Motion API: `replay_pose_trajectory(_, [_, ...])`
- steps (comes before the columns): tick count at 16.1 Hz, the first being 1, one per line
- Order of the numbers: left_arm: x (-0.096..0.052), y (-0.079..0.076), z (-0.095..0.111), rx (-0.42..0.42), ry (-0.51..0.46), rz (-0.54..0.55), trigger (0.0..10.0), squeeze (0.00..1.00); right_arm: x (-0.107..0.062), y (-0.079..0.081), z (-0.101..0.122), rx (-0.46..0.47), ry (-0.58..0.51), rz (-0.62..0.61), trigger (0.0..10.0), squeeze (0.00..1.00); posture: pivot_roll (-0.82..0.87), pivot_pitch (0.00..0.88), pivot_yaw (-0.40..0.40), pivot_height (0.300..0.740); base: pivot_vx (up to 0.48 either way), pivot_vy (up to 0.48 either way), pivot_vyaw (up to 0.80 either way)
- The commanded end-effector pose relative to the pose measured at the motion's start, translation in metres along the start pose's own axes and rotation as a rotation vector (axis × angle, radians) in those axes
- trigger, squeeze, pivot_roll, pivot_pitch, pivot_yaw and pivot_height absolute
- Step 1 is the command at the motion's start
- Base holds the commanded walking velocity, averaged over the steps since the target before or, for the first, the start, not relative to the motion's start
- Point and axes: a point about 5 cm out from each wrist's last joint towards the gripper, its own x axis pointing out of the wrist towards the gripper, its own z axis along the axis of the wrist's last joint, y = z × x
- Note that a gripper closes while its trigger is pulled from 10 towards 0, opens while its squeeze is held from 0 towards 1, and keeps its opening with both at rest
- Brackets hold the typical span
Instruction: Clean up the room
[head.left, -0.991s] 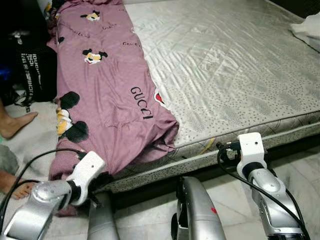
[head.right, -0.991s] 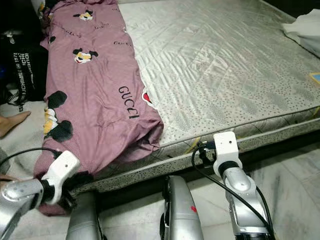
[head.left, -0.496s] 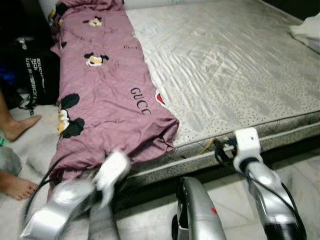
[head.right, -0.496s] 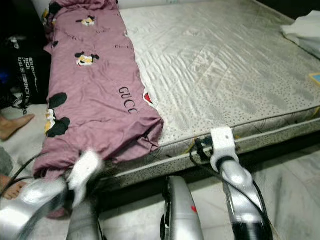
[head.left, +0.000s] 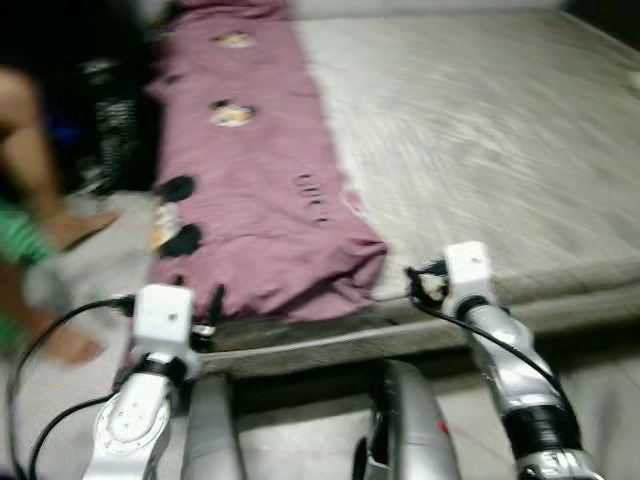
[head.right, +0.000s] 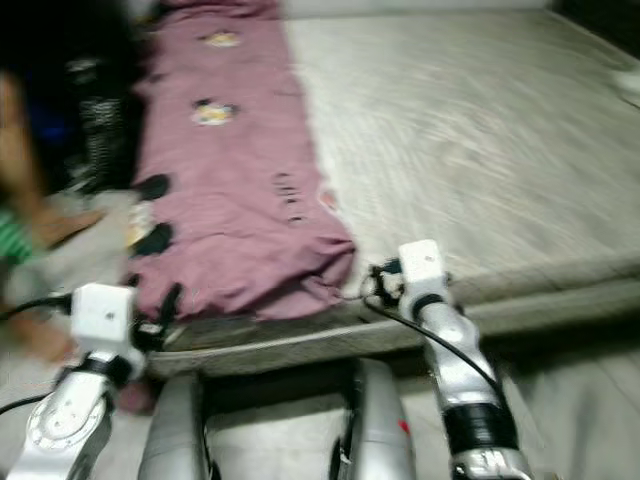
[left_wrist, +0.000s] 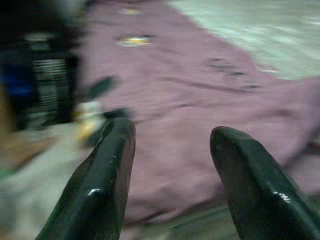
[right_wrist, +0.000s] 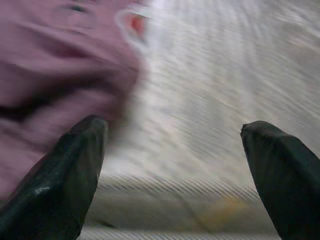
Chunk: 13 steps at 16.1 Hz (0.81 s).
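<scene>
Left wrist view shows the left gripper with its two black fingers spread wide and nothing between them. Directly ahead of the fingers lies the purple blanket, which is the thing to tidy. It lies along the left side of the mattress, and its near end hangs over the edge, just in front of this gripper. In the right wrist view the right gripper is also spread wide and empty. It points at the mattress edge, with the corner of the blanket ahead of one finger and the bare mattress ahead of the other.

Several things can go wrong from here, in my judgement. All the pictures are blurred, so the robot seems to be moving, and a grasp made now may close on air or on the mattress edge instead of the cloth. Each gripper stands close to the mattress side, so a forward push can jam the fingers against it. If only one gripper takes the blanket, the long cloth may drag on the floor. A person sits to the left of the left gripper, near the blanket, and a wide swing of that arm can hit a leg or a foot.

For containers, I see only a dark bag beyond the left gripper, next to the person. I cannot tell what is inside.
</scene>
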Motion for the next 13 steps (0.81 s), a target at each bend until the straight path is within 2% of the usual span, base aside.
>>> replay_pose_trajectory(1, [-0.002,0.008,0.000,0.034,-0.010,0.043,10.0,1.00,0.004,0.003,0.004,-0.009,-0.011,0.016,10.0,0.00,0.14,0.028,-0.022,0.536,0.000,0.000,0.79])
replay_pose_trajectory(2, [-0.003,0.014,-0.001,0.059,-0.009,0.073,10.0,1.00,0.008,0.006,0.002,-0.007,0.008,0.035,10.0,0.00,0.16,0.034,-0.021,0.536,0.000,0.000,0.79])
replay_pose_trajectory(3, [-0.005,0.019,-0.001,0.071,-0.003,0.092,10.0,1.00,0.015,0.013,-0.008,-0.046,0.073,0.103,10.0,0.00,0.18,0.040,-0.020,0.536,0.000,0.000,0.79])
replay_pose_trajectory(5, [-0.010,0.021,0.001,0.086,-0.006,0.095,10.0,1.00,0.021,0.017,-0.009,-0.061,0.099,0.121,10.0,0.00,0.21,0.053,-0.017,0.536,0.000,0.000,0.65])
replay_pose_trajectory(6, [-0.014,0.022,0.000,0.099,0.008,0.102,10.0,1.00,0.026,0.017,-0.007,-0.100,0.102,0.107,10.0,0.00,0.23,0.063,-0.012,0.536,0.000,0.000,0.00])
replay_pose_trajectory(8, [-0.017,0.024,0.000,0.107,0.010,0.111,10.0,1.00,0.031,0.016,0.000,-0.089,0.079,0.085,10.0,0.00,0.24,0.072,-0.009,0.536,0.000,0.000,0.00])
replay_pose_trajectory(10, [-0.015,0.025,0.002,0.118,0.006,0.118,10.0,1.00,0.037,0.008,0.014,-0.068,0.013,0.020,10.0,0.00,0.25,0.075,-0.005,0.536,0.000,0.000,0.00])
replay_pose_trajectory(13, [-0.011,0.024,0.005,0.120,-0.004,0.107,10.0,1.00,0.034,-0.006,0.020,-0.028,-0.060,-0.050,10.0,0.00,0.24,0.074,0.002,0.536,0.000,0.000,0.00])
